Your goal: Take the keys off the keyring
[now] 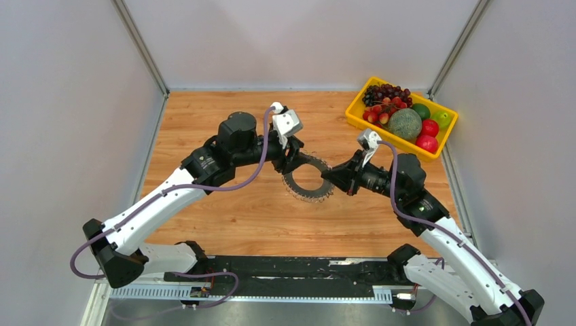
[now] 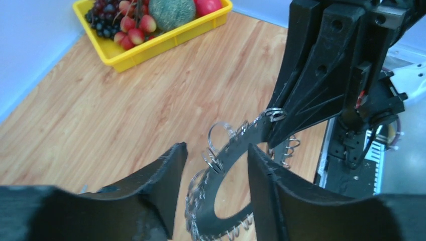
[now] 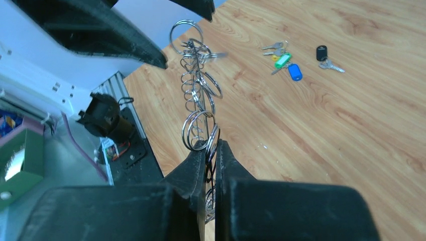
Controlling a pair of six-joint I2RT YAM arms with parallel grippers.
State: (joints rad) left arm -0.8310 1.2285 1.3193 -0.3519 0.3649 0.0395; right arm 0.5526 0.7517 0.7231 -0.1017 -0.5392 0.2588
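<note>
R gripper [image 3: 210, 150] fingers pinch the keyring [image 1: 296, 187] rim, held mid-table [image 1: 238, 217]. L gripper [image 2: 216, 150] fingers spread either side of the rim. Beyond, loose keys [image 3: 282, 57] w/ green and blue tags: only R wrist cam shows them.

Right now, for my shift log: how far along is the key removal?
Done: several keys lie loose on the table. In hand: right gripper shut on the keyring, left gripper open astride its rim. Remaining: no keys visible on it.
</note>
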